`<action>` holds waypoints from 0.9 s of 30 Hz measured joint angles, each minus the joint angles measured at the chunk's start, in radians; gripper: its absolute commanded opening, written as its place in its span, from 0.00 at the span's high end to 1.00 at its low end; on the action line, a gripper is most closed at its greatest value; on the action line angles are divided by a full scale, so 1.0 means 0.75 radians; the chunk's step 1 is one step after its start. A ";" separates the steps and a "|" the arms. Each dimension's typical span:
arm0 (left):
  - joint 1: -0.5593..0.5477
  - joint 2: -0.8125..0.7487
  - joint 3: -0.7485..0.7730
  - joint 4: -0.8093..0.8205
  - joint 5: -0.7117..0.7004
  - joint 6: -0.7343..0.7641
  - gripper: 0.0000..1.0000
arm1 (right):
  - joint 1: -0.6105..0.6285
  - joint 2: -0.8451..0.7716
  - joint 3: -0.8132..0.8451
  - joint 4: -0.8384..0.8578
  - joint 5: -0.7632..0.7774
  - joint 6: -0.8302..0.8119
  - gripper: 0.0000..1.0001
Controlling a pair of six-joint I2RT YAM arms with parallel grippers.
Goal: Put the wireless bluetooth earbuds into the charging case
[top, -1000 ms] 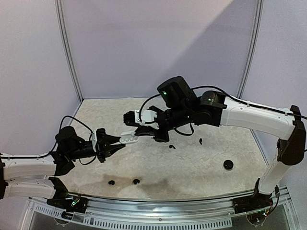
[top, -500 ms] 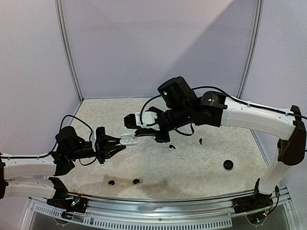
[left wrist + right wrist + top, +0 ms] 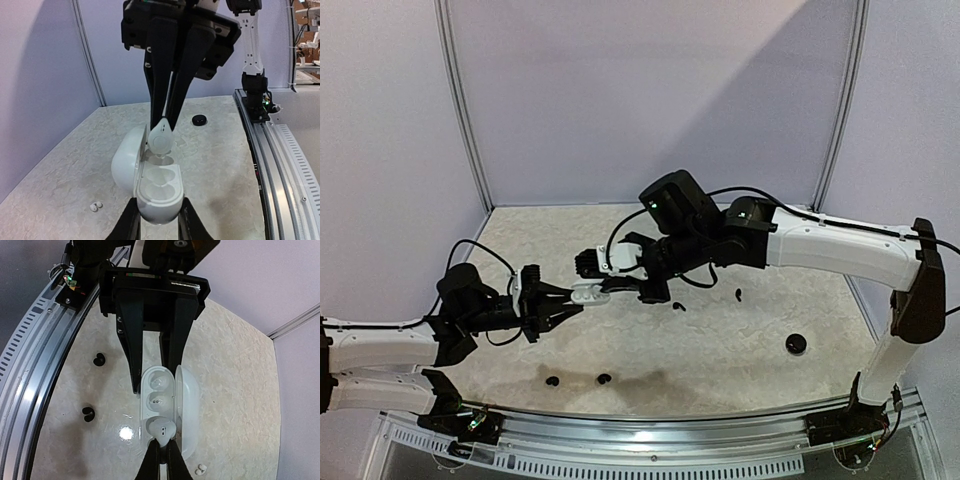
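Observation:
A white charging case (image 3: 157,192) hangs above the table with its lid swung open, and my left gripper (image 3: 157,216) is shut on its near end. Both of its nearer wells (image 3: 159,399) are bare. My right gripper (image 3: 161,449) is shut on a white earbud (image 3: 163,428), which sits over the case's far end, touching or just above it (image 3: 161,138). From above, the case (image 3: 588,292) lies between the left gripper (image 3: 570,298) and the right gripper (image 3: 616,288). Black earbuds lie on the table (image 3: 553,381) (image 3: 604,379) (image 3: 679,305).
Another black bud (image 3: 738,294) lies at the right, and a round black case (image 3: 796,344) sits further right. A small white piece (image 3: 200,470) lies on the table beside the held case. The metal rail (image 3: 650,430) runs along the near edge.
The right arm has lowered the white earbud onto the far end of the open case. The left gripper has shifted only slightly with the case.

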 measured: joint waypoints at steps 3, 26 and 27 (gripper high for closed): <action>0.000 0.003 0.000 0.016 0.000 0.000 1.00 | -0.004 0.001 0.000 -0.001 -0.001 -0.001 1.00; 0.000 0.013 0.000 0.017 -0.001 0.007 1.00 | -0.003 0.035 0.001 -0.004 0.008 -0.031 0.90; 0.000 0.013 0.000 0.017 -0.002 0.008 1.00 | -0.003 0.036 0.001 -0.004 0.011 -0.031 0.89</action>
